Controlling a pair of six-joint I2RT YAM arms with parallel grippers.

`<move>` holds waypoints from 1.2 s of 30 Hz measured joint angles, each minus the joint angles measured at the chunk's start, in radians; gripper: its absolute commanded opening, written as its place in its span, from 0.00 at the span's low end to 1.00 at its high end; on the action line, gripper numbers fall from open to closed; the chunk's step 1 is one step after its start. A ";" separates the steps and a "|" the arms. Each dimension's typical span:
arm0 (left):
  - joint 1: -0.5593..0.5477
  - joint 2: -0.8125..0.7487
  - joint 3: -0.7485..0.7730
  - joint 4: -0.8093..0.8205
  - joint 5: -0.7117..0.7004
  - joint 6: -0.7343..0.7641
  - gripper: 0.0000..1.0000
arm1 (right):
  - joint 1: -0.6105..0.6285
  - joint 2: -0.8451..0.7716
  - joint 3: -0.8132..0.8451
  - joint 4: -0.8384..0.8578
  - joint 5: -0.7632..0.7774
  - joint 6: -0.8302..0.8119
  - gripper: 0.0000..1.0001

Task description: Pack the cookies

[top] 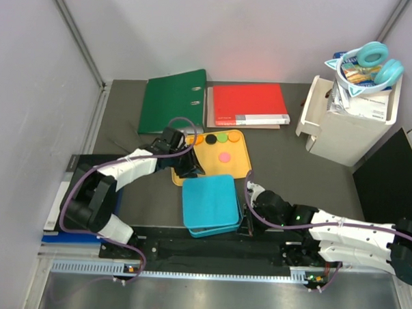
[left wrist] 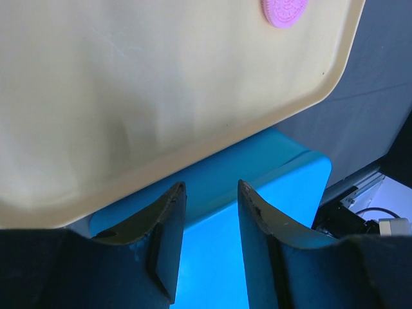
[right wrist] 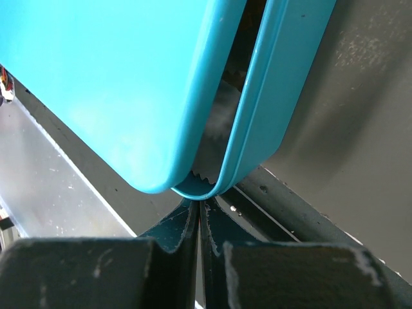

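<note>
Left claw [left wrist: 206, 235] part open, empty, over blue box [top: 211, 204] beside near edge of yellow tray [top: 238, 166]. Right claw [right wrist: 198, 209] clenched, tips at box corner. Cookies [top: 222, 137] on tray: row along far edge, pink one mid-tray.

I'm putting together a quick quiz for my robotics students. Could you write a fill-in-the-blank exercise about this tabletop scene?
1. The lone cookie in the middle of the yellow tray is ____.
2. The binder lying beside the red folder is ____.
3. The right gripper, at a corner of the blue box, has its jaws ____.

Missing words: pink; green; shut.
</note>
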 measured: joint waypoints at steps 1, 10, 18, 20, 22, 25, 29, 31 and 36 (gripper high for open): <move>-0.006 -0.003 -0.001 0.000 -0.003 -0.003 0.43 | 0.000 0.000 0.000 0.000 0.000 0.000 0.00; -0.030 -0.027 -0.009 -0.003 -0.024 -0.023 0.43 | 0.000 -0.002 0.001 -0.019 0.011 -0.001 0.00; -0.028 -0.034 0.051 -0.092 -0.071 0.003 0.55 | 0.000 -0.091 0.114 -0.256 0.021 -0.035 0.00; -0.021 -0.032 0.114 -0.132 -0.091 0.012 0.57 | 0.000 -0.121 0.190 -0.351 0.034 -0.054 0.00; -0.004 -0.033 0.193 -0.168 -0.146 0.014 0.61 | 0.001 -0.146 0.293 -0.439 0.058 -0.077 0.00; 0.026 -0.066 0.240 -0.174 -0.250 -0.008 0.61 | 0.002 -0.149 0.457 -0.508 0.087 -0.115 0.00; 0.047 -0.179 0.208 -0.204 -0.390 -0.061 0.56 | 0.002 -0.085 0.584 -0.483 0.089 -0.157 0.00; 0.046 -0.212 0.183 -0.221 -0.407 -0.092 0.54 | 0.002 -0.021 0.591 -0.438 0.076 -0.171 0.00; 0.017 -0.268 0.001 -0.235 -0.404 -0.185 0.53 | 0.002 0.178 0.585 -0.356 0.039 -0.188 0.00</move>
